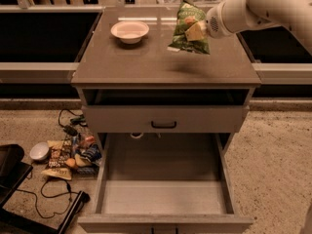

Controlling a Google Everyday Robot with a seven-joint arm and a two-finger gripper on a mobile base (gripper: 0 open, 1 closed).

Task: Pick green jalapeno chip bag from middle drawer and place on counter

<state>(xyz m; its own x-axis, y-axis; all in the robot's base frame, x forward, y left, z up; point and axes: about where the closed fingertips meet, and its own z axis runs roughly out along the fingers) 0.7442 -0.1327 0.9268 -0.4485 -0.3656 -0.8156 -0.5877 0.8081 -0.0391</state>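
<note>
Floor, left: snack packets (62, 156), loose.
Bowl (129, 31): on tabletop (146, 65), left rear.
Drawer (163, 196): pulled out, nothing inside; bag already out.
Bag (187, 38): hangs above the tabletop's right half, shadow beneath, not yet set down.
End effector (197, 31): opening at the bag's side, reaching from the right.

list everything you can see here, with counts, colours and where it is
green jalapeno chip bag: 1, light green, above the counter's right rear
counter: 1, grey-brown, cabinet top
bowl: 1, pale, on counter, rear left
middle drawer: 1, grey, pulled open at the bottom
drawer front: 1, grey, black handle, closed, above it
snack packets: small pile, multicoloured, floor left of cabinet
floor bowl: 1, white, beside packets
cable: 1, black, floor at left
gripper: 1, pale, opening at the chip bag, white arm from the right
</note>
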